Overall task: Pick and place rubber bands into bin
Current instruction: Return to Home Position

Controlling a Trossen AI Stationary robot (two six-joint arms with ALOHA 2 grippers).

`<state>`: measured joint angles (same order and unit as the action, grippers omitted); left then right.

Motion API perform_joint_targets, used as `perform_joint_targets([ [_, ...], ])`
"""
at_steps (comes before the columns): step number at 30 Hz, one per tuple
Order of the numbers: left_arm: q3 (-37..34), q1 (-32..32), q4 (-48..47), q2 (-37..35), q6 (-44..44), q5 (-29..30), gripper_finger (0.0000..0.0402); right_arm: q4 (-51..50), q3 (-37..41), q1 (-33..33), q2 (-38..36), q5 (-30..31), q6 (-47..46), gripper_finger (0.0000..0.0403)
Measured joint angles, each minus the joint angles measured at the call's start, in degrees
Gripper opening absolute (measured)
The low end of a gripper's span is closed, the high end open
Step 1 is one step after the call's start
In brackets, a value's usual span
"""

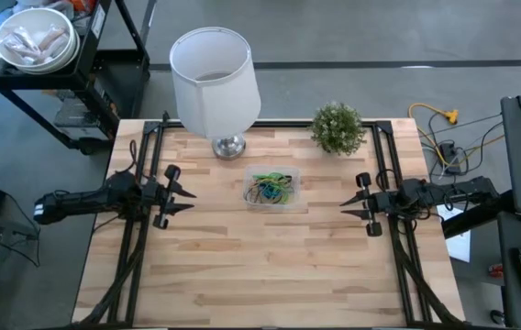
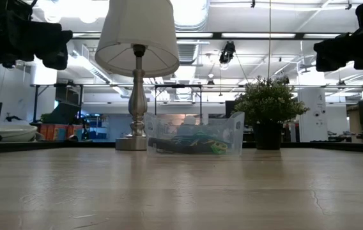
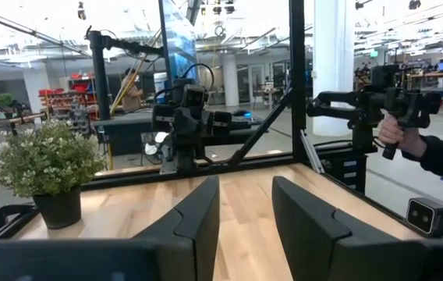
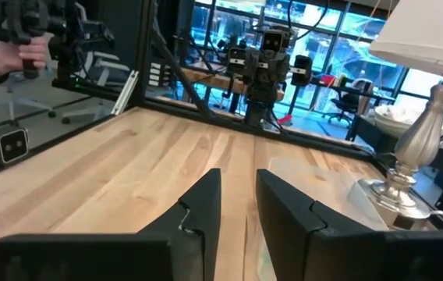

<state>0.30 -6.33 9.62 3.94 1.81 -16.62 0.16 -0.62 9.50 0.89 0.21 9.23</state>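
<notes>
**Rubber bands** (image 1: 271, 189): a tangle of green, blue and dark loops lying inside the bin. None is made out on the boards outside it.

**Bin** (image 1: 273, 208): a clear tub standing mid-table, just in front of the lamp (image 1: 215, 78) and near the potted plant (image 1: 338, 126).

**Left gripper** (image 1: 187, 200): held above the table's (image 1: 270, 266) left edge and pointed inward, well apart from the bin. The fingers (image 3: 198, 218) are parted by a moderate gap, with nothing held between them.

**Right gripper** (image 1: 348, 209): held opposite, above the right edge and likewise aimed at the centre. The fingers (image 4: 284, 207) are parted and empty.

**Step in hand, judged:** the return to rest appears nearly complete.
- Each arm is best settled slowly and level.
- The grippers should be kept high off the boards and outside the bin's footprint, so that the light tub is not nudged.
- The fingers should be checked for any clinging band before the arms are parked.
- The lamp base is to be given room on the left arm's side.
</notes>
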Motion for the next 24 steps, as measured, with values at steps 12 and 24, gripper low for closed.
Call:
perform_joint_targets([
  [12,0.0,0.0,0.2,2.1,0.0,0.0,0.0105,0.0,0.0,0.0,0.0,0.0,-1.8,0.007],
  [24,0.0,0.0,0.1,3.6,0.0,0.1,0.0105,0.0,0.0,0.0,0.0,0.0,-1.8,0.0076],
])
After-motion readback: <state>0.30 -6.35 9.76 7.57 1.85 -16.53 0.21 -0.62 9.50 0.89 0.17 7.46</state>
